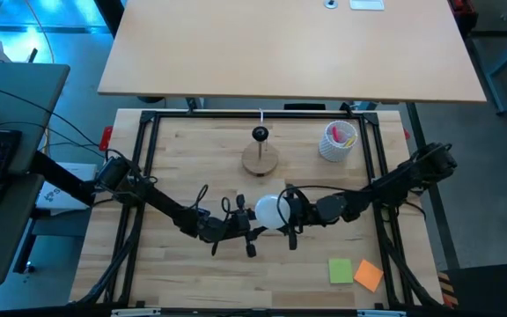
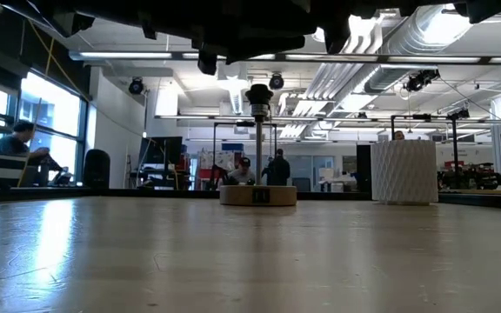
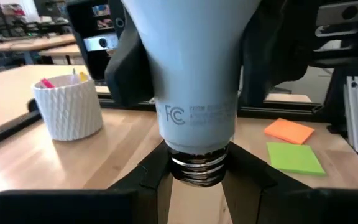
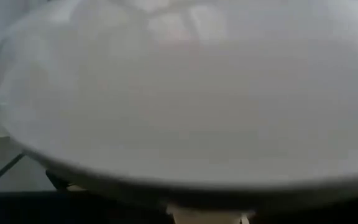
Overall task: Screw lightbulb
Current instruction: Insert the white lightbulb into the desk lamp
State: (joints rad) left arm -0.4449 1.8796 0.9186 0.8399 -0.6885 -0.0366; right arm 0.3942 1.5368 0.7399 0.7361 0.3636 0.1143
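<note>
The white frosted lightbulb (image 1: 268, 211) is held upright above the middle of the table between my two grippers, its globe up and its metal screw base down. My left gripper (image 1: 250, 220) reaches in from the left and is shut on the base. My right gripper (image 1: 283, 211) reaches in from the right, its fingers part open around the globe, which fills the right wrist view (image 4: 179, 93). The round wooden stand (image 1: 260, 159) with its black socket (image 1: 260, 134) rests on the table farther back. My left gripper pinches the threaded screw base (image 3: 197, 169) between its two fingers, which come level from the table's left. The bulb stands upright, crosswise to the fingers, clear of the table. My right gripper's dark fingers (image 3: 127, 68) lie on opposite sides of the bulb where the globe tapers (image 3: 160, 68). They come level from the table's right.
A white ribbed cup (image 1: 339, 141) with pink items stands at the back right. A green sticky note (image 1: 340, 270) and an orange one (image 1: 369, 275) lie near the front right. Bare wood lies between the grippers and the stand. A black frame (image 1: 148, 119) edges the table.
</note>
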